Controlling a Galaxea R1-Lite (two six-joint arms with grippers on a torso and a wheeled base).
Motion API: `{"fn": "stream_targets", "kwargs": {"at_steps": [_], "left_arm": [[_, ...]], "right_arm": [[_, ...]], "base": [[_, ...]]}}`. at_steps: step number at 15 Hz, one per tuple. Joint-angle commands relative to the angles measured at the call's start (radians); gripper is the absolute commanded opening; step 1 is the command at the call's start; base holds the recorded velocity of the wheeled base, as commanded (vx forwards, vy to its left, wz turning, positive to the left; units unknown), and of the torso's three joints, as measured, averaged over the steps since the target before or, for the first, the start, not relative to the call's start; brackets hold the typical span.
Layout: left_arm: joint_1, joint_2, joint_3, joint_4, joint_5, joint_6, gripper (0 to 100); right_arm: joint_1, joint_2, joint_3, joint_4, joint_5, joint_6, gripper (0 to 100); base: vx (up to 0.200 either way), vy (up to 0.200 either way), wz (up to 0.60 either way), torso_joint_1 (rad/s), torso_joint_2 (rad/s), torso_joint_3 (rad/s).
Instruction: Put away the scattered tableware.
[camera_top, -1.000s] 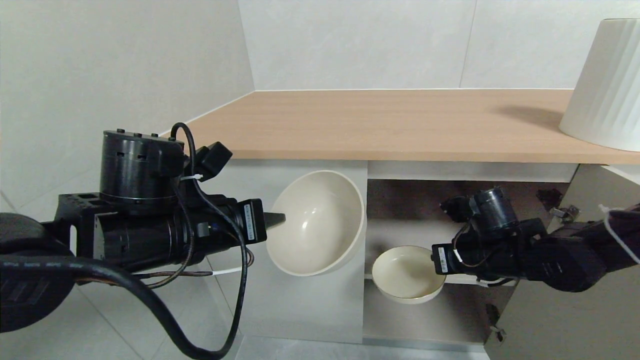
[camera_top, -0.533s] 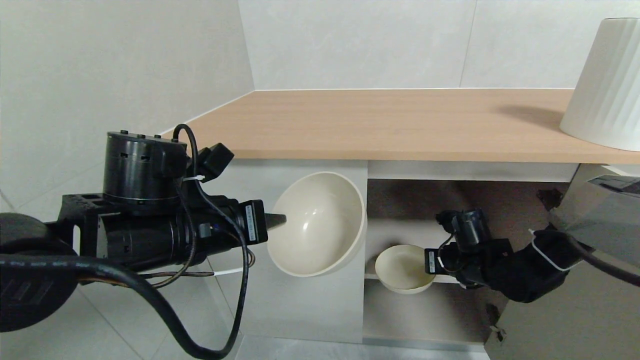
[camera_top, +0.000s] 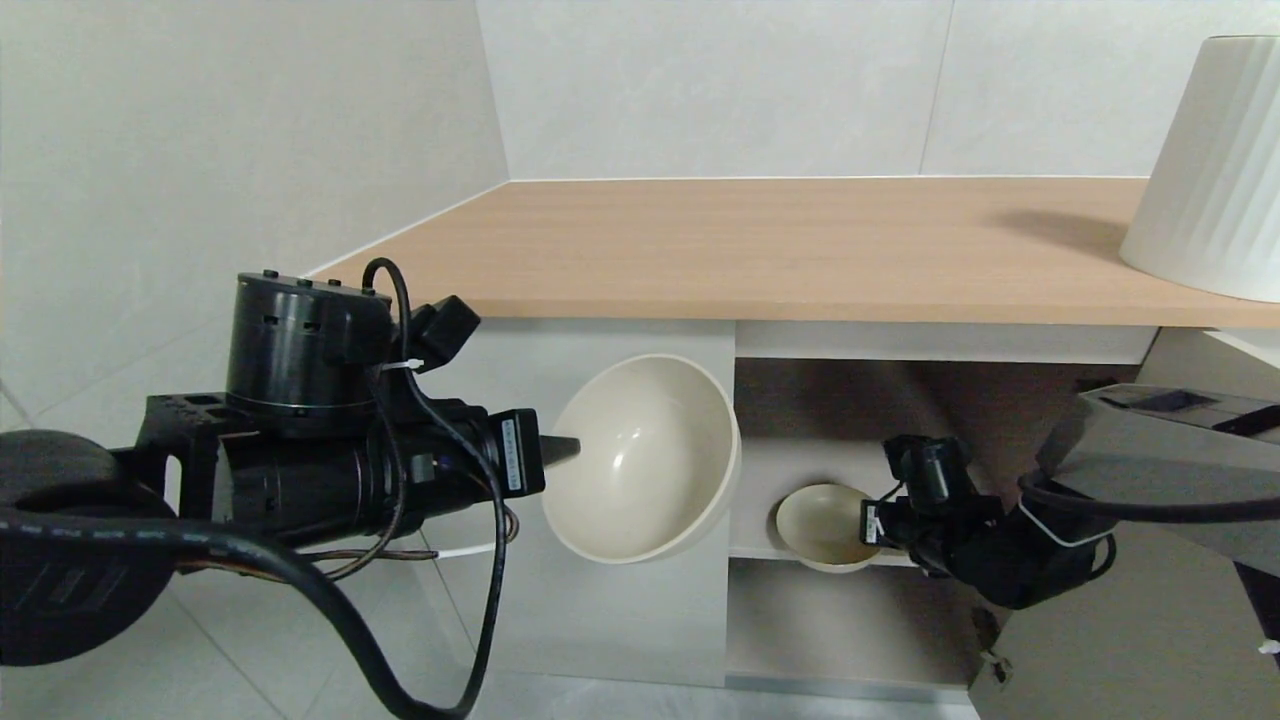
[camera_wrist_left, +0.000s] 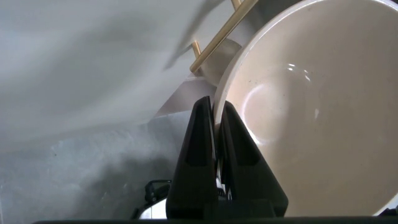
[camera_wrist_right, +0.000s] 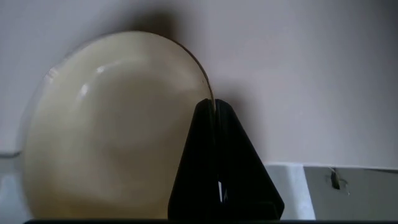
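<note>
My left gripper (camera_top: 562, 449) is shut on the rim of a large cream bowl (camera_top: 645, 462), holding it tilted on its side in front of the cabinet's closed left door; its fingers (camera_wrist_left: 214, 134) pinch the large bowl's (camera_wrist_left: 311, 112) rim. My right gripper (camera_top: 868, 522) is shut on the rim of a small cream bowl (camera_top: 818, 524), which sits at the cabinet's middle shelf inside the open compartment. Against the pale shelf, the right gripper (camera_wrist_right: 214, 112) clamps the small bowl's (camera_wrist_right: 112, 124) edge.
A wooden countertop (camera_top: 800, 250) runs above the cabinet, with a white ribbed lampshade (camera_top: 1215, 170) at its right end. The open cabinet door (camera_top: 1100, 620) stands to the right. A lower shelf space (camera_top: 840, 625) lies under the small bowl. Tiled wall on the left.
The right arm has pushed the small bowl deeper into the open compartment, onto the shelf. The left gripper and large bowl have drifted slightly right and down.
</note>
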Motion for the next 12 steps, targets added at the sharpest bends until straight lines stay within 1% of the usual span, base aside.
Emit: {"fn": "stream_targets", "kwargs": {"at_steps": [1, 8, 12], "left_arm": [[-0.002, 0.007, 0.0, -0.001, 0.001, 0.0, 0], [-0.002, 0.014, 0.0, -0.001, -0.001, 0.0, 0], [-0.003, 0.014, 0.002, -0.001, -0.001, 0.0, 0]], "right_arm": [[-0.013, 0.04, -0.03, 0.0, -0.008, 0.001, 0], [-0.039, 0.094, -0.124, 0.0, -0.106, 0.009, 0], [-0.049, 0.105, -0.144, -0.002, -0.122, 0.009, 0]], "base": [[0.0, 0.0, 0.0, 0.0, 0.0, 0.0], [0.0, 0.0, 0.0, 0.0, 0.0, 0.0], [0.0, 0.0, 0.0, 0.0, 0.0, 0.0]]}}
